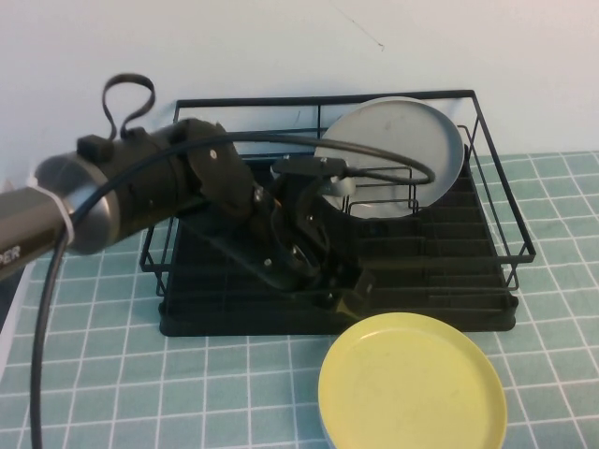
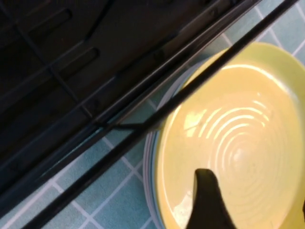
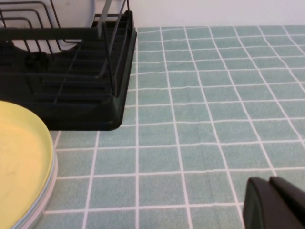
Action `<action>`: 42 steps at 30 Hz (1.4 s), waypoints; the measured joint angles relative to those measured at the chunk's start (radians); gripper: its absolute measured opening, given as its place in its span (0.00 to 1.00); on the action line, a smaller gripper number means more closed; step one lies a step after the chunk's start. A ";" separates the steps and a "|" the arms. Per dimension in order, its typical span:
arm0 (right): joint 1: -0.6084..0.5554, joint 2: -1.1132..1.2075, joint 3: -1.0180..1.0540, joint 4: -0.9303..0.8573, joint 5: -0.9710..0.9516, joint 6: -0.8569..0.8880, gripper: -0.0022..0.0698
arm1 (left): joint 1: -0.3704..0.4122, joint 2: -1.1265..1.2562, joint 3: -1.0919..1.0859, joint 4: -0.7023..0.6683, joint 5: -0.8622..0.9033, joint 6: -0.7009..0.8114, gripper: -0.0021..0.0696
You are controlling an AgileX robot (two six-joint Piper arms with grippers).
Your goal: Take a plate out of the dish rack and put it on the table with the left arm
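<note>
One yellow plate (image 1: 412, 382) lies on the table (image 1: 187, 383), just beneath the opened left tool (image 1: 360, 290).

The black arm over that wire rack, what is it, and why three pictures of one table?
It is the robot's left arm, one of two. One camera looks down from above; the others ride on each wrist. The left gripper hangs low at the front edge of the dish rack, just above the yellow plate, which lies flat on the tiled table, apparently stacked on another plate; its wrist camera shows one finger over the plate. It seems open, holding nothing. A grey-white plate stands in the rack. The right gripper waits shut above bare tiles, off to the side.
</note>
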 joint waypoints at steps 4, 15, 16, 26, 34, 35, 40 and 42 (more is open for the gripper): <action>0.000 0.000 0.000 0.000 0.000 0.000 0.03 | 0.040 -0.061 -0.100 0.002 0.123 0.002 0.47; 0.000 0.000 0.000 0.000 0.000 0.000 0.03 | 0.049 -0.411 -0.184 0.091 0.249 0.003 0.04; 0.000 0.000 0.000 0.000 0.000 0.000 0.03 | 0.049 -0.458 -0.151 0.093 0.224 -0.002 0.03; 0.000 0.000 0.000 0.000 0.000 0.000 0.03 | 0.049 -0.930 0.464 0.082 -0.151 -0.037 0.03; 0.000 0.000 0.000 0.000 0.000 0.000 0.03 | 0.049 -1.120 0.732 0.014 -0.288 -0.050 0.03; 0.000 0.000 0.000 0.000 0.000 0.000 0.03 | 0.049 -1.130 0.742 0.003 -0.293 -0.051 0.03; 0.000 0.000 0.000 0.000 0.000 0.000 0.03 | 0.049 -1.137 0.756 -0.014 -0.277 -0.051 0.03; 0.000 0.000 0.000 0.000 0.000 0.000 0.03 | 0.049 -1.137 0.756 -0.014 -0.260 -0.051 0.03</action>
